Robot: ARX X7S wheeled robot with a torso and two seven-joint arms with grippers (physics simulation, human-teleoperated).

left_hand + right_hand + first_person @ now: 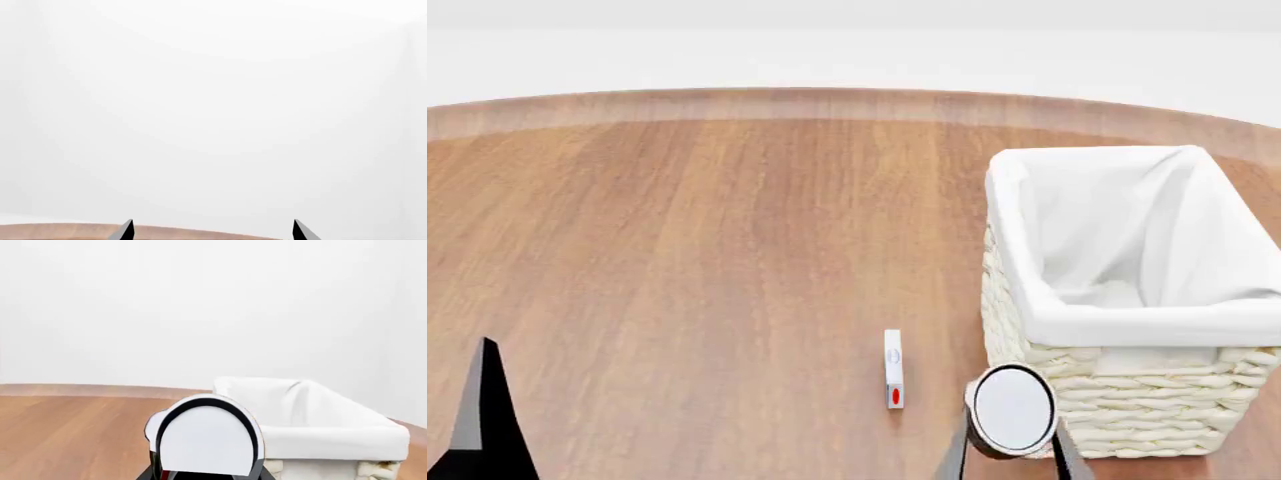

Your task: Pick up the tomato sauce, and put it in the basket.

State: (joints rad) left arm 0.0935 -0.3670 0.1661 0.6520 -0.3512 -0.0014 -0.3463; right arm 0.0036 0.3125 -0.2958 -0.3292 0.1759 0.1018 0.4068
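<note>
A: Where is the tomato sauce [1013, 409] at this moment?

B: Held in the right tool [1010, 450]; in the head view its silvery-white top with the dark rim faces the camera, low in the picture, and the two dark fingers [953, 455] stand on either side of it; the can overlaps the near front corner of the basket [1121, 400] in that view, but I cannot tell whether they touch.

A: And from the right wrist?

B: The same white disc with its dark rim fills the lower middle, the tomato sauce [209, 442] clamped between the tool's parts at the very bottom edge; a sliver of red label shows at its lower side; the basket [333, 440] lies just beyond it, white cloth folded over the rim, the woven wall showing beneath.

A: The left tool?

B: Its two dark tips are spread apart with nothing between them in the left wrist view, left tool [213, 231]; behind them only the edge of the bench [60, 231] and pale wall; in the head view one dark finger [483, 420] stands at the lower left over the wooden bench [694, 260].

A: Anything else on the bench?

B: A small white slip with a red mark [893, 368], lying flat near the basket's front, apart from it.
</note>
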